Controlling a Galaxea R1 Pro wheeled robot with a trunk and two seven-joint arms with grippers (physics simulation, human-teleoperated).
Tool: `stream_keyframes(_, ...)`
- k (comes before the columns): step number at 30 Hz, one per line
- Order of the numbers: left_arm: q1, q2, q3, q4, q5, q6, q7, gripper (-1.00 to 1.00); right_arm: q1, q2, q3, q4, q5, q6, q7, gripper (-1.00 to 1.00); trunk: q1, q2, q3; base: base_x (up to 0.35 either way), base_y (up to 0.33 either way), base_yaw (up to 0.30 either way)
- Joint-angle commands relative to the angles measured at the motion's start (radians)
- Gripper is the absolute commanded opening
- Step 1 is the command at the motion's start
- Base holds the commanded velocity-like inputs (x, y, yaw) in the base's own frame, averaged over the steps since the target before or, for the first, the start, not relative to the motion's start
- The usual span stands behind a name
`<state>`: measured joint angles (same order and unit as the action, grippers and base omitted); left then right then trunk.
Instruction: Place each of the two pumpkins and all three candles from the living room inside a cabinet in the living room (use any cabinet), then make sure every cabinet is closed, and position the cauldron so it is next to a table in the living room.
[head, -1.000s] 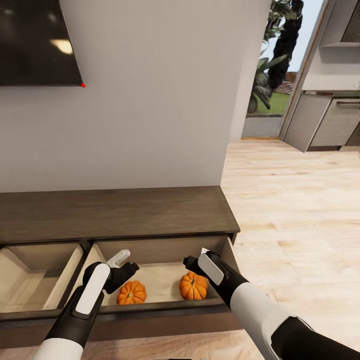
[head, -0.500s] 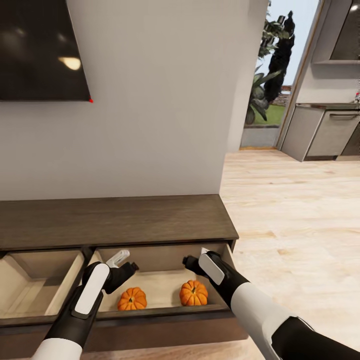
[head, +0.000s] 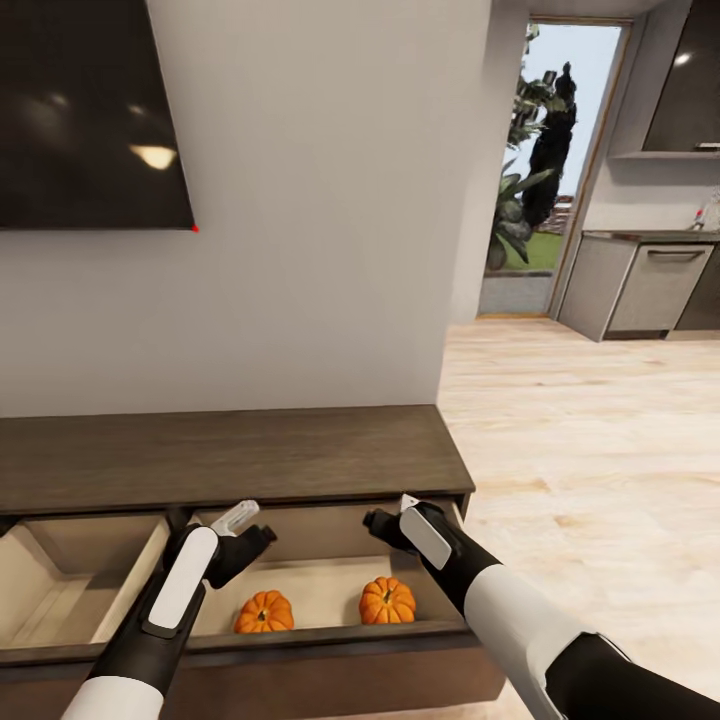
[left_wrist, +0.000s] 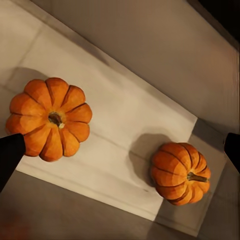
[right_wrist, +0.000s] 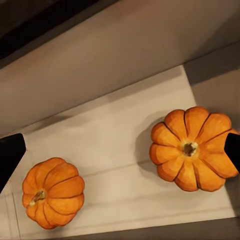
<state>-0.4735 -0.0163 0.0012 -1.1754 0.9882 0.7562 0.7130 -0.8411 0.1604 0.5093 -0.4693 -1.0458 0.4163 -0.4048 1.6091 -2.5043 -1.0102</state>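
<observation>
Both arms are reaching over the open drawers of the cabinet (head: 230, 455), a long dark unit standing against the white wall (head: 320, 200). 2 pumpkins are lying on the pale floor of the right-hand open drawer (head: 310, 640): the left pumpkin (head: 264, 612) (left_wrist: 49, 119) (right_wrist: 53, 192) and the right pumpkin (head: 387, 601) (left_wrist: 181, 173) (right_wrist: 194, 148), set apart from each other, neither one touching a gripper. The left gripper (head: 243, 525) is hovering above the left pumpkin with its fingers spread wide, the dark tips sitting at opposite edges of the left wrist view and holding nothing. The right gripper (head: 385, 512) is hanging above the right pumpkin, likewise wide open and empty, its tips at the 2 sides of the right wrist view. A second drawer (head: 70, 590) to the left is also standing open, with nothing visible on the part of its floor in sight. A dark TV (head: 90, 110) is hanging on the wall above the cabinet. To the right, pale wood floor (head: 590, 430) is running toward a doorway with plants (head: 530, 170) and grey kitchen units (head: 650, 285)
</observation>
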Motion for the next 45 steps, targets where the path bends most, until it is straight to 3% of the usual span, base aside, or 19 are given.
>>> stream_keyframes(1,-0.001,0.000,0.000,-0.001,0.011,0.001,0.010,1.00,-0.001,-0.001,0.006,-0.002,-0.008,0.002,-0.008,1.00,-0.001,0.000,0.003,0.000,0.000,0.000)
stream_keyframes(20,-0.001,0.004,0.003,-0.003,0.024,0.006,0.013,1.00,-0.001,-0.001,0.006,-0.002,-0.010,0.008,-0.009,1.00,-0.010,0.005,0.076,0.000,0.000,0.000)
stream_keyframes(28,-0.001,0.005,0.007,-0.001,0.046,0.005,0.013,1.00,-0.001,-0.001,0.006,-0.002,-0.010,0.008,-0.007,1.00,-0.040,0.061,0.101,-0.092,0.000,0.000)
stream_keyframes(45,-0.001,0.004,0.005,-0.001,0.048,0.005,0.013,1.00,0.000,0.000,0.006,-0.002,-0.009,0.006,-0.003,1.00,-0.106,0.180,0.155,-0.085,0.011,0.000)
